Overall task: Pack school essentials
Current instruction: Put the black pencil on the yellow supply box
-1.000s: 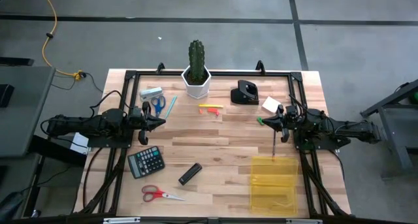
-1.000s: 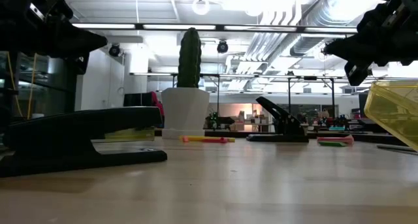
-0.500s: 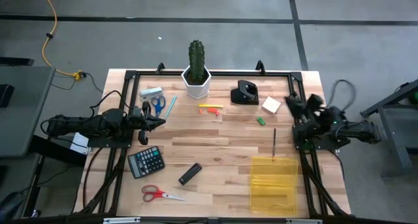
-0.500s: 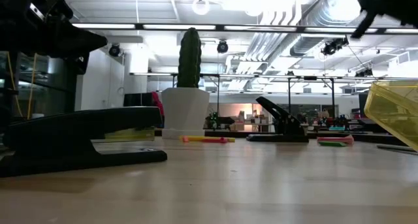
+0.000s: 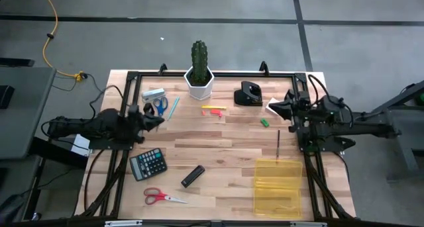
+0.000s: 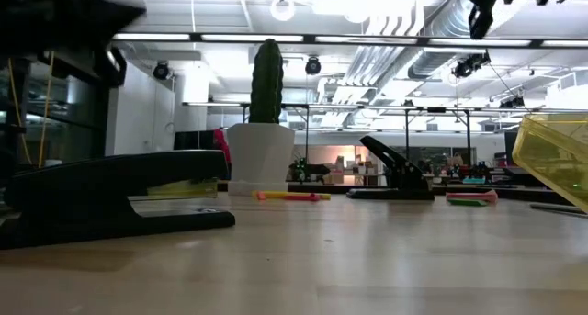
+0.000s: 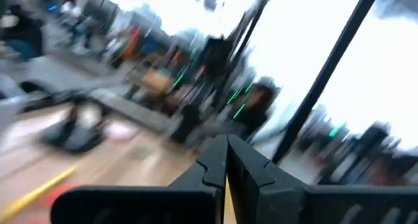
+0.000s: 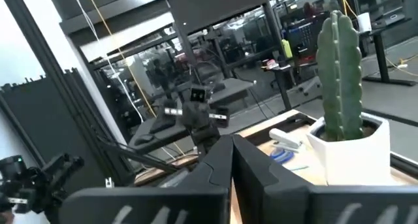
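- Left gripper (image 5: 159, 120), fingers pressed together and empty, sits left of the potted cactus (image 5: 199, 69).
- Right gripper (image 5: 270, 107), likewise closed and empty, sits right of it, near the sticky-note pad (image 5: 273, 105).
- Blue-handled scissors (image 5: 159, 105) lie left of the cactus; red-handled scissors (image 5: 161, 197) well in front.

1. Grey concrete floor (image 5: 199, 8) surrounds the wooden table (image 5: 225, 137).
2. A yellow cable (image 5: 48, 22) trails across it.
3. Bright ceiling lights (image 6: 280, 7) and exposed ducts (image 6: 404, 39) fill the workshop behind.
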### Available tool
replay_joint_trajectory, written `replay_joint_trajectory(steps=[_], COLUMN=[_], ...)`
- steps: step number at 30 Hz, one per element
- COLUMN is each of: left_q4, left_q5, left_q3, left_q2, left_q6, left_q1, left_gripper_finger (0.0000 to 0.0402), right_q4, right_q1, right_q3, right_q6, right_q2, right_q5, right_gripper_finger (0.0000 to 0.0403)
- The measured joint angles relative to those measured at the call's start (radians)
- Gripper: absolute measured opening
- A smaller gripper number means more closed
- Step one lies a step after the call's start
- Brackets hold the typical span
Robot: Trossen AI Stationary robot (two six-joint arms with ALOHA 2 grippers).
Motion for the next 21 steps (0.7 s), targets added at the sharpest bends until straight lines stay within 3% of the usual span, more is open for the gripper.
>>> replay_joint_trajectory(steps=[3, 5, 9, 13, 17, 21], left_q4=[0.212, 0.244, 0.043, -0.153, -0.189, -0.173], left_q5=[-0.046, -0.052, -0.01, 0.004, 0.004, 0.004], left_q3=[0.007, 0.048, 0.21, 0.39, 0.505, 0.546], left_q2=[0.002, 0.018, 0.123, 0.285, 0.396, 0.451], left_q6=[-0.063, -0.059, -0.058, 0.035, 0.126, 0.164], left_q1=[0.003, 0.003, 0.002, 0.002, 0.002, 0.002], left_gripper_finger=[0.0, 0.0, 0.0, 0.0, 0.0, 0.0], right_q4=[0.003, 0.01, 0.03, 0.03, 0.031, 0.034], right_q1=[0.0, 0.0, 0.0, 0.0, 0.0, 0.0], right_q3=[0.042, 0.062, 0.081, 0.083, 0.083, 0.083], right_q6=[0.011, 0.011, 0.005, 0.001, 0.035, 0.208], right_q2=[0.049, 0.077, 0.118, 0.125, 0.122, 0.122], right_q5=[0.0, 0.0, 0.0, -0.003, -0.005, -0.007], right_gripper_finger=[0.0, 0.0, 0.0, 0.0, 0.0, 0.0])
